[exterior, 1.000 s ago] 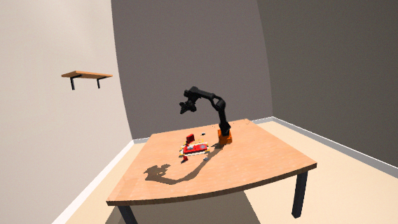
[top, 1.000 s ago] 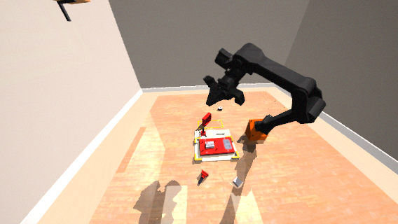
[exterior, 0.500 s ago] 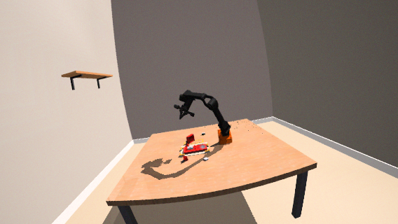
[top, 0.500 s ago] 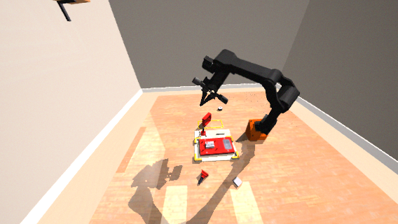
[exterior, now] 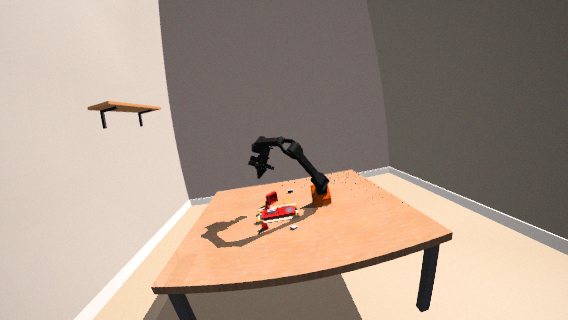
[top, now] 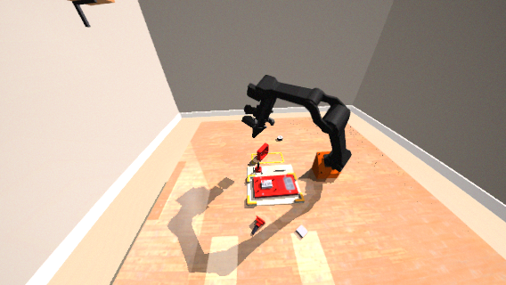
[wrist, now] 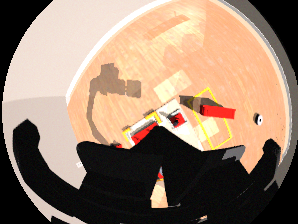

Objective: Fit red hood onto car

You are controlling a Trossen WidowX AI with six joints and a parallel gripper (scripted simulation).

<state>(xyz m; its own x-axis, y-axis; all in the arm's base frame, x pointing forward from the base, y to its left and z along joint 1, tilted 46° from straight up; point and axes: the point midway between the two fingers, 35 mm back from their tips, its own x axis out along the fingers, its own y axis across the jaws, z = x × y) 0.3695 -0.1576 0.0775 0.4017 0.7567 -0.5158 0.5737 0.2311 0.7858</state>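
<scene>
The red hood (top: pixel 263 151) (exterior: pixel 271 198) (wrist: pixel 218 111) appears to stand on edge beside the jig, near a yellow outline; its corner holes cannot be made out. The red chassis (top: pixel 276 191) (exterior: pixel 286 212) lies in the white jig (top: pixel 273 202) with yellow corners. The pale engine block (top: pixel 266 183) is on its deck; the pegs are too small to judge. My gripper (top: pixel 255 134) (exterior: pixel 260 176) (wrist: pixel 157 129) is shut and empty, pointing down high above the table, above the hood's side of the jig. In the wrist view its fingers hide part of the jig.
A small red part with a dark post (top: pixel 258 169) stands at the jig's far left. Another red and black part (top: pixel 258 223) (exterior: pixel 264 227) and a pale block (top: pixel 301 231) (exterior: pixel 293 227) lie on the near side. A small round piece (top: pixel 280 138) (wrist: pixel 258 119) lies beyond the yellow outline (wrist: pixel 227 129).
</scene>
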